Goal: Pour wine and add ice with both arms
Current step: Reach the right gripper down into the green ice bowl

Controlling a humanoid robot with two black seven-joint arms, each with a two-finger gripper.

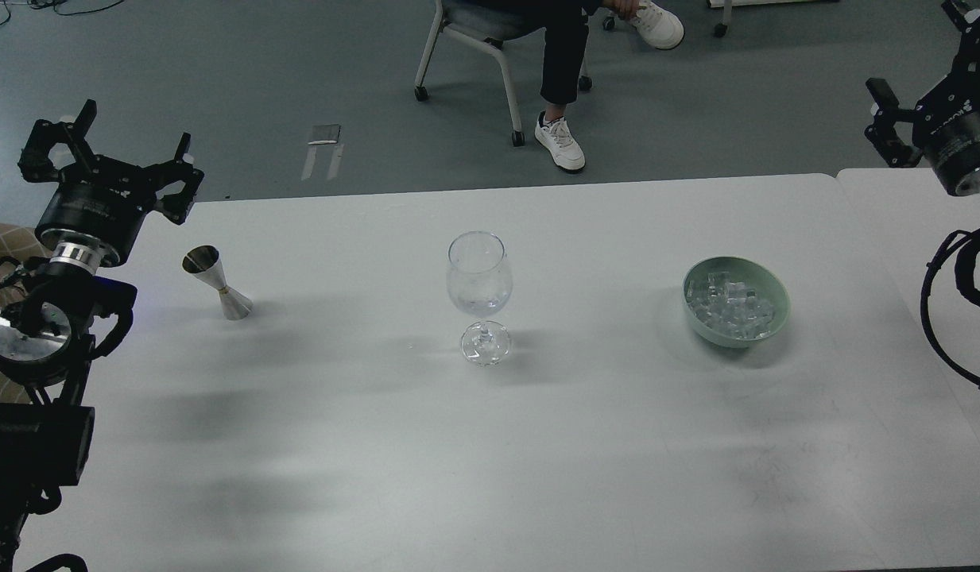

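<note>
You are looking down on a white tabletop (537,461), bare but for three things. The glass (479,282) is standing upright at its middle. The wine cannot be made out for certain in its bowl. Left of the glass a metal jigger (218,283) is standing upright. Right of the glass a green bowl (736,302) is holding the ice (731,306). Your left hand (108,163) is hovering released, far left of the glass, grasping nothing. Your right hand (923,103) is hanging far right; its fingers are open. Beyond the glass, on grey floor (219,71), someone is sitting on a chair (474,40).
</note>
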